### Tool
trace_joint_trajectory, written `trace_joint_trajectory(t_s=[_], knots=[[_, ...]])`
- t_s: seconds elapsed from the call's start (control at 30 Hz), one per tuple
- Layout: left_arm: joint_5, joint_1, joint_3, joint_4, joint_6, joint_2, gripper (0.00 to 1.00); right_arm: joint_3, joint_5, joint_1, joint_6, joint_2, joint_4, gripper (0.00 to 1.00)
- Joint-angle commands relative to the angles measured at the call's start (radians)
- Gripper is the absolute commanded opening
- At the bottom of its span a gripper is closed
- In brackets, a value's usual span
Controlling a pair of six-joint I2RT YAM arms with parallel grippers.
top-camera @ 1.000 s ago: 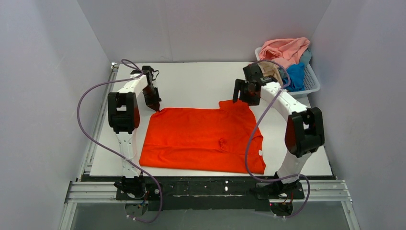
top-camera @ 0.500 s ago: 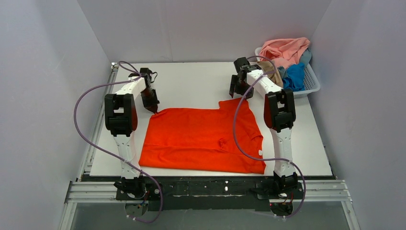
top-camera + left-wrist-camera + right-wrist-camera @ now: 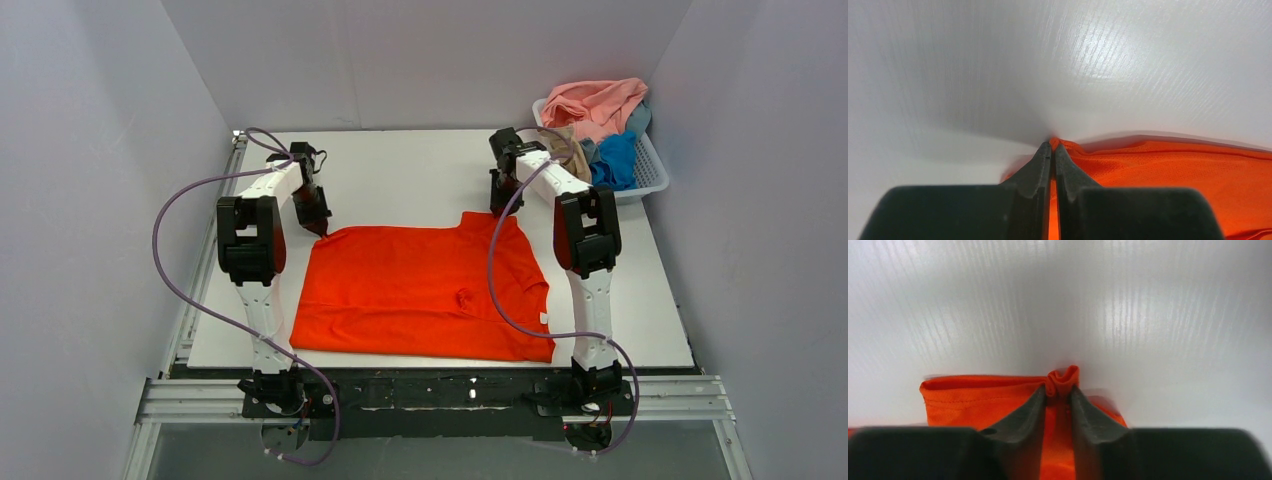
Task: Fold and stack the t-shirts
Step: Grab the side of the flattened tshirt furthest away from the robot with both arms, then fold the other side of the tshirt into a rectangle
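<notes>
Jaws clamped on both sides: left gripper (image 3: 1053,150) pinches the far-left corner of the orange-red t-shirt (image 3: 420,290), right gripper (image 3: 1059,388) pinches a bunched fold on its far-right edge. White table (image 3: 400,170) carries that shirt spread mostly flat across the middle, near hem toward the arm bases. White slatted basket (image 3: 654,174) at the far-right corner holds the salmon pink t-shirt (image 3: 597,100) on top, blue t-shirt (image 3: 615,155) and tan-beige t-shirt (image 3: 572,148) lower down.
</notes>
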Motion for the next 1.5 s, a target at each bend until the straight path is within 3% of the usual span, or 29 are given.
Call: trace_joint_trajectory(t_s=[0.0, 0.03, 0.27, 0.37, 0.5, 0.67, 1.17, 1.47], knots=[[0.007, 0.010, -0.005, -0.111, 0.006, -0.053, 0.00, 0.009, -0.025, -0.002, -0.038, 0.000, 0.007, 0.20], [0.010, 0.011, 0.003, -0.114, 0.003, -0.048, 0.00, 0.019, -0.034, -0.002, -0.046, -0.001, 0.028, 0.14], [0.052, 0.024, 0.058, -0.133, -0.030, -0.042, 0.00, 0.105, -0.052, -0.002, -0.128, -0.027, 0.063, 0.08], [0.106, 0.024, -0.007, -0.100, -0.042, -0.087, 0.00, -0.007, -0.106, -0.001, -0.148, -0.111, 0.128, 0.02], [0.135, 0.024, -0.107, -0.047, -0.064, -0.163, 0.00, -0.151, -0.192, 0.005, -0.147, -0.237, 0.184, 0.01], [0.163, 0.024, -0.224, 0.007, -0.074, -0.266, 0.00, -0.306, -0.180, 0.053, -0.184, -0.378, 0.225, 0.01], [0.037, 0.024, -0.639, 0.048, -0.133, -0.672, 0.00, -0.751, -0.081, 0.180, -0.124, -0.804, 0.244, 0.01], [-0.022, 0.024, -0.769, 0.069, -0.162, -0.797, 0.00, -0.945, -0.202, 0.204, -0.096, -0.996, 0.325, 0.01]])
